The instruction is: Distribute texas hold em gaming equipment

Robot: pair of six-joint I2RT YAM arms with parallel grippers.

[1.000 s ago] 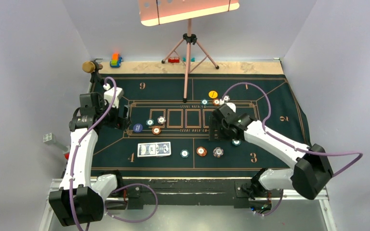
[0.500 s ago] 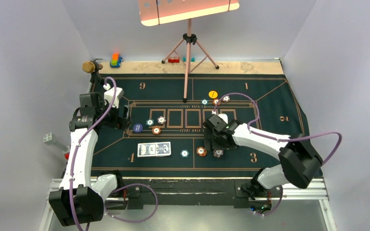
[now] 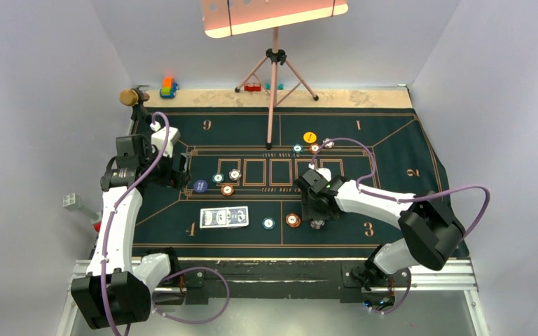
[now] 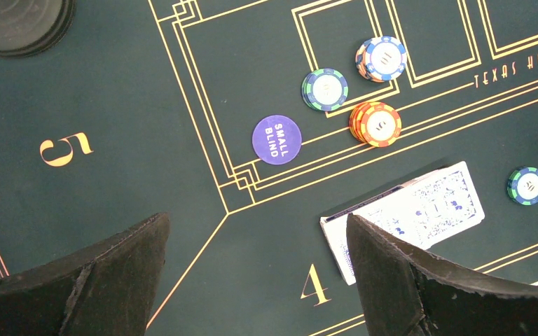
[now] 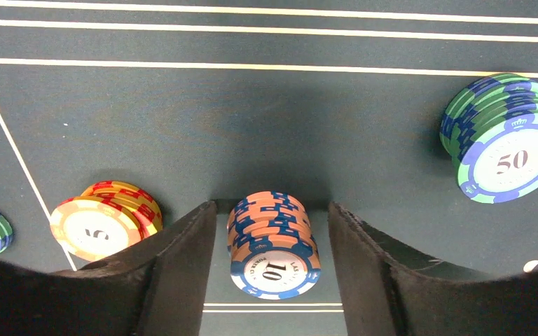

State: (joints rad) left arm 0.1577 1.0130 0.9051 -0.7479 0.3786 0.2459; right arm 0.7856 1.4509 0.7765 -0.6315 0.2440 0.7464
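My right gripper point(image 5: 272, 207) is down on the green mat, open, with its fingers on either side of a stack of peach-and-blue "10" chips point(image 5: 273, 245). A narrow gap shows on both sides of the stack. From above, that gripper point(image 3: 316, 213) covers most of the stack point(image 3: 316, 225). An orange "5" stack point(image 5: 101, 220) lies to its left and a green-blue "50" stack point(image 5: 504, 147) to its right. My left gripper point(image 4: 257, 218) hangs open over the mat near the "4", beside the blue-backed cards point(image 4: 420, 206). Three chip stacks point(image 4: 376, 123) and the purple small blind button point(image 4: 277, 139) lie beyond it.
A tripod stand point(image 3: 273, 84) rises from the far middle of the mat. More chips point(image 3: 309, 137) sit in front of it. A microphone point(image 3: 132, 96) and toy blocks point(image 3: 169, 87) are at the far left. Its black round base point(image 4: 21, 24) is near my left arm.
My right arm has swung from the mat's middle toward the near edge and come down over the "10" stack, with its jaws narrowing round it. The left arm has not moved.
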